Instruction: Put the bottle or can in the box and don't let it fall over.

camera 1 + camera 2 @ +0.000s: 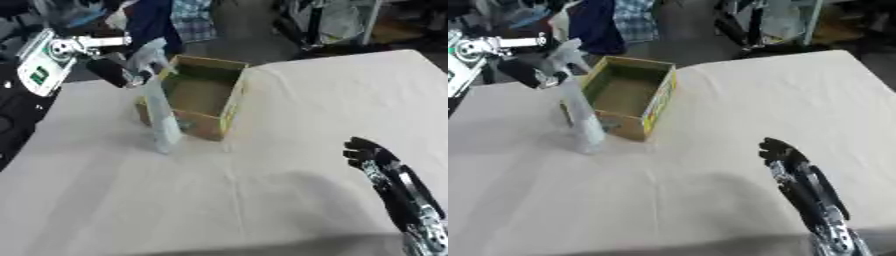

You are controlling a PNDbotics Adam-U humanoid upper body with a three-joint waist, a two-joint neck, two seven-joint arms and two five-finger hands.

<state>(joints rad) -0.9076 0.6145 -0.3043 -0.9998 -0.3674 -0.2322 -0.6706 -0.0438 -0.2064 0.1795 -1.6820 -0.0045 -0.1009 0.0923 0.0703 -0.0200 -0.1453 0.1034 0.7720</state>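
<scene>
Left hand (112,70) was up at the far left corner of the table (262,200), dark fingers curled round the neck of the clear spray bottle (160,112), just under its pale trigger head. So I had it in a grasp near the top, and the long body hung down from there. The bottle stood upright with a slight lean, its base down against the cloth just outside the near-left wall of the cardboard box (201,95). Whether the base rested on the cloth or hung just clear of it, I could not tell.

As I judged it, the job was only partly done. The pick was made, the bottle was held and upright, but it sat beside the box, not in it. Left to do: lift the base over that near wall, bring it across the open top, set it down on the box floor and let go without tipping it. A tall thin bottle held high like that looked ready to swing, so the set-down was the risky part.

My right hand (785,157) idled near the right corner on my side, fingers up and relaxed, holding nothing, well apart from the box.

On the views: the right eye showed the box's empty floor and yellow-green side more plainly and only part of my right forearm. The left eye showed more of my left wrist, white casing with a green mark, which the right eye cut off at its edge.
</scene>
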